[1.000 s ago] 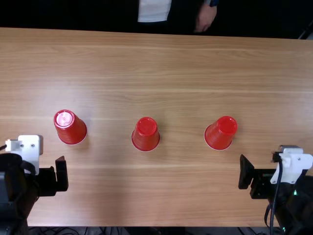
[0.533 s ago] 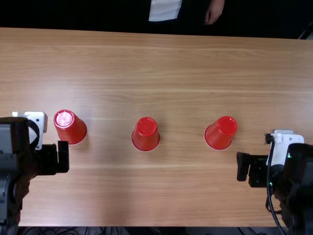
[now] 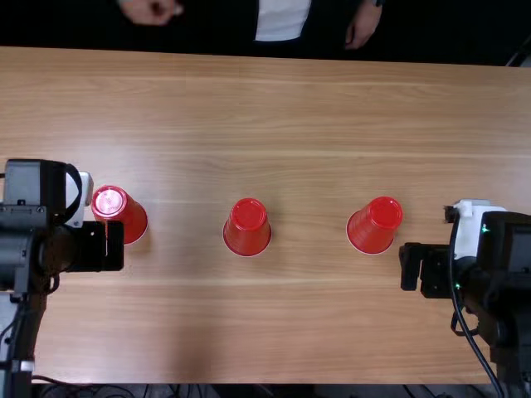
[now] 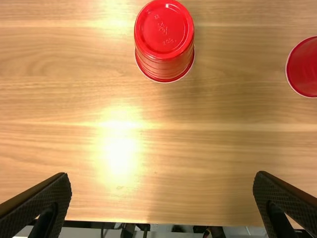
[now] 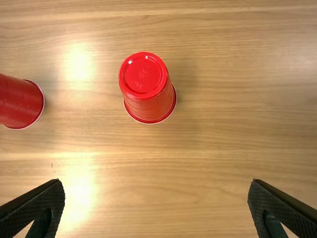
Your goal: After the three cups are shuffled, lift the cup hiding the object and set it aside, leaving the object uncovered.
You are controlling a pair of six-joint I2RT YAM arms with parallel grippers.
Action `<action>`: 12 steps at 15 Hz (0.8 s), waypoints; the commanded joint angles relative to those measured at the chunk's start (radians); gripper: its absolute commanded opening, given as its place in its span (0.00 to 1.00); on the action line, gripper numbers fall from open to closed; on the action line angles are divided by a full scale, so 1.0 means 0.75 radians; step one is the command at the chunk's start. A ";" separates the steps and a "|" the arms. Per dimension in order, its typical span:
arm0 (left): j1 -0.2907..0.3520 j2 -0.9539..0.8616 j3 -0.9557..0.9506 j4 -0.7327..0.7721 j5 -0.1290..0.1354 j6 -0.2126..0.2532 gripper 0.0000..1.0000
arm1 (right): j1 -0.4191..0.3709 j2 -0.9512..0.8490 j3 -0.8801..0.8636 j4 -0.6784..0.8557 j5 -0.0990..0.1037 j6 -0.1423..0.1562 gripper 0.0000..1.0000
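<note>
From above, three red cups stood upside down in a row across the table [image 3: 265,108]: the left cup [image 3: 118,215], the middle cup [image 3: 247,226] and the right cup [image 3: 375,224], each well apart from the next. Which one covered the object could not be told. The left gripper [image 3: 104,247] hung just on the near side of the left cup, its black body overlapping that cup's near rim as seen from this angle. The right gripper [image 3: 411,267] hung near the right cup, on its near right side and apart from it.

In the left wrist view, the left gripper [image 4: 161,181] was spread wide, its fingers [image 4: 39,206] at the two lower corners with bare wood between them. The left cup [image 4: 164,39] stood ahead, rim down on the table and clear of both fingers. Part of the middle cup [image 4: 303,67] showed at the edge.

In the right wrist view, the right gripper [image 5: 156,183] was likewise spread wide, its fingers [image 5: 34,208] far apart and holding nothing. The right cup [image 5: 147,87] stood ahead, rim down and untouched. The middle cup [image 5: 19,101] showed off to one side.
</note>
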 commanded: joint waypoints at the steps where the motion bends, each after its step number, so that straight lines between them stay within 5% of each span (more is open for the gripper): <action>1: 0.000 0.063 0.042 0.016 -0.006 0.009 1.00 | 0.003 0.006 0.032 0.004 -0.007 0.006 1.00; 5: 0.006 0.243 0.042 0.225 -0.006 0.009 1.00 | -0.003 -0.010 0.018 0.013 -0.005 0.014 1.00; 12: 0.006 0.530 0.128 0.237 -0.008 0.011 1.00 | 0.007 -0.018 -0.027 0.001 -0.007 0.019 1.00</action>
